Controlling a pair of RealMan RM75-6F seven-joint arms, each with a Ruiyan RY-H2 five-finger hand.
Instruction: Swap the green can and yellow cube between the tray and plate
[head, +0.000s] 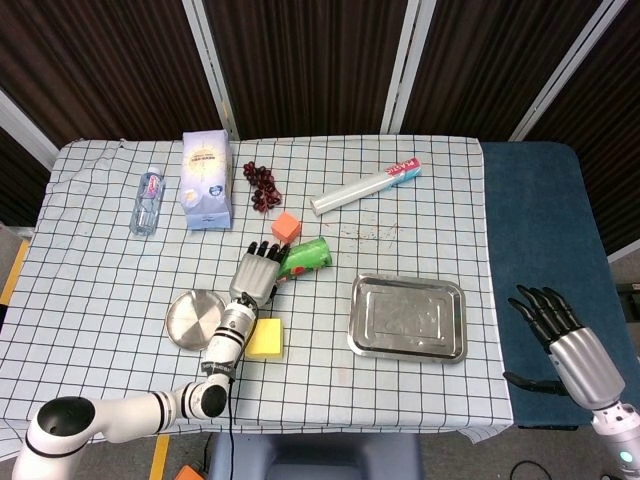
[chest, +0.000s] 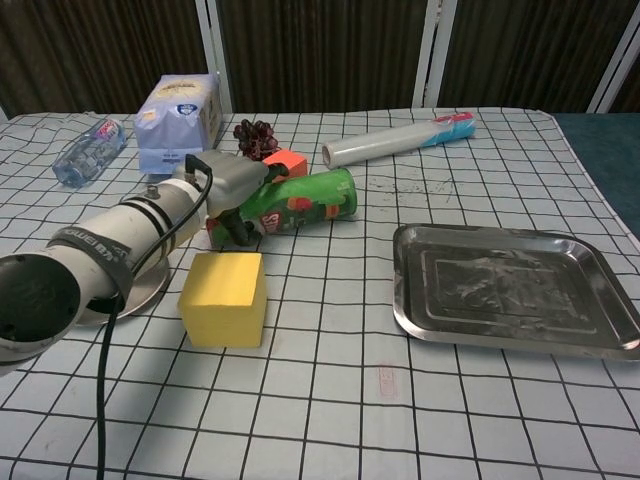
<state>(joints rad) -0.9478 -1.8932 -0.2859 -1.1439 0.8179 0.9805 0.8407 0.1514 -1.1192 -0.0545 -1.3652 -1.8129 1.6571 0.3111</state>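
left hand (head: 256, 277) low — fingers over green can (chest: 305, 200)

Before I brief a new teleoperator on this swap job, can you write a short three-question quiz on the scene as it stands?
1. True or false: the tray holds nothing.
2. What is the left hand doing? A) gripping the lying green can B) holding the yellow cube C) resting on the plate
3. Fill in: the right hand hangs beyond the table's ____ edge, holding nothing.

Key: 1 true; 2 A; 3 right
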